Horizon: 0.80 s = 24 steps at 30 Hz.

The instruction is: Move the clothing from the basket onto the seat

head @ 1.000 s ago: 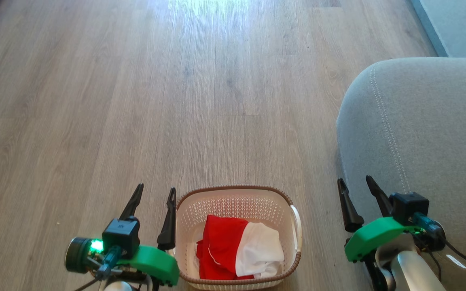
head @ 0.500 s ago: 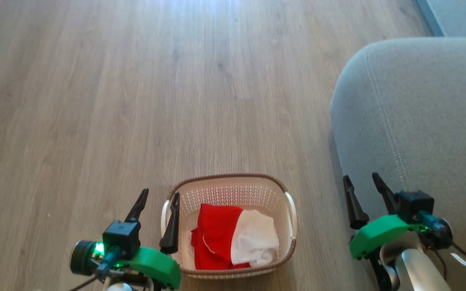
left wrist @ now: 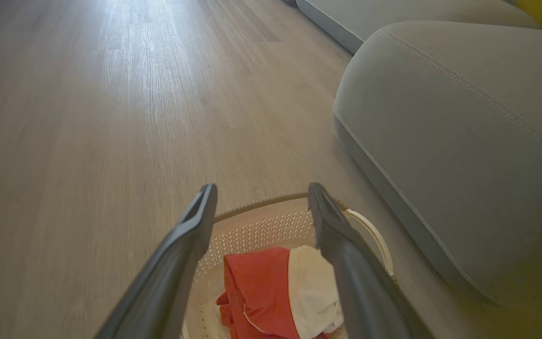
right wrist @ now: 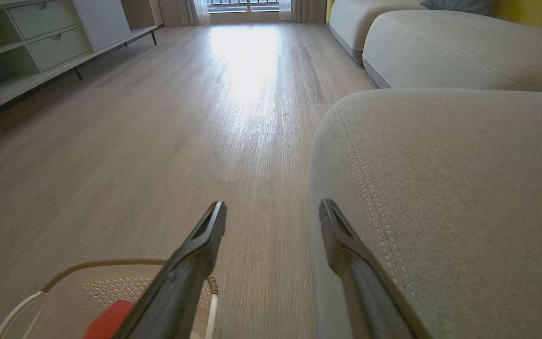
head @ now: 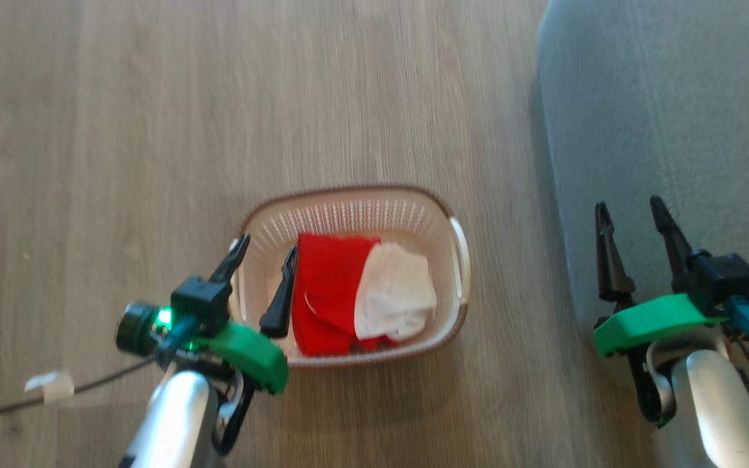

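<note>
Crumpled red-and-white clothing (head: 361,292) lies inside the cream, brown-rimmed basket (head: 348,211), near but apart from the grey seat (head: 673,117).

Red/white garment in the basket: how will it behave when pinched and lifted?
Probably floppy: the garment lies crumpled in folds, so it should drape from a pinch. Likely light, thin fabric. Its trailing end might drag on the rim of the basket.

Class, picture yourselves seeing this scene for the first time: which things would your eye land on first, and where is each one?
The red and white clothing jumps out first, bunched in the cream basket on the wooden floor. Next come the two arms with green mounts: the left gripper hangs open over the basket's left edge, and the right gripper is open over the edge of the big grey seat on the right.
</note>
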{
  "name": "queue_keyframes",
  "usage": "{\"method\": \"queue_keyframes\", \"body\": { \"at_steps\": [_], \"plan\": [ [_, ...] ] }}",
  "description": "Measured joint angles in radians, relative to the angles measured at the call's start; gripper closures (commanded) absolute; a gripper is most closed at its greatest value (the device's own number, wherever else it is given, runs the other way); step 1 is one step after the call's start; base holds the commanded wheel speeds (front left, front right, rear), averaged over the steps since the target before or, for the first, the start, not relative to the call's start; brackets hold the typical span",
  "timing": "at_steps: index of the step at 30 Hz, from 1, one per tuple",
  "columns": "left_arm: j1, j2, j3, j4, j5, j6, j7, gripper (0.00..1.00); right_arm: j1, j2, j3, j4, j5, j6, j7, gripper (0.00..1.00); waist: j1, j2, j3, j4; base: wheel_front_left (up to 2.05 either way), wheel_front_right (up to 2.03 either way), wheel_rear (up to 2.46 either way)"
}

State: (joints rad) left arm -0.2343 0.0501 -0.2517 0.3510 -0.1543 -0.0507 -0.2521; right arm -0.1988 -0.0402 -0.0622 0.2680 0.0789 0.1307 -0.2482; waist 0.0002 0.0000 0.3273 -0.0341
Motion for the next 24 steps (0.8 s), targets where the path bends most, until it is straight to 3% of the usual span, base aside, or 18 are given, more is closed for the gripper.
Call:
{"method": "queue_keyframes", "body": {
  "at_steps": [9, 24],
  "plan": [
    [-0.208, 0.014, -0.022, 0.202, 0.113, -0.053, 0.000, 0.00, -0.022, 0.000, 0.000, -0.129, 0.045, 0.000, 0.000, 0.00, 0.0000, 0.0000, 0.217, -0.038, 0.00, 0.00, 0.00],
    [-0.466, 0.081, -0.152, 0.444, 0.189, -0.071, 0.000, 0.00, -0.037, 0.000, 0.075, -0.263, 0.072, 0.000, -0.007, 0.00, -0.0001, -0.0001, 0.473, -0.118, 0.00, 0.00, 0.00]
  ]
}}
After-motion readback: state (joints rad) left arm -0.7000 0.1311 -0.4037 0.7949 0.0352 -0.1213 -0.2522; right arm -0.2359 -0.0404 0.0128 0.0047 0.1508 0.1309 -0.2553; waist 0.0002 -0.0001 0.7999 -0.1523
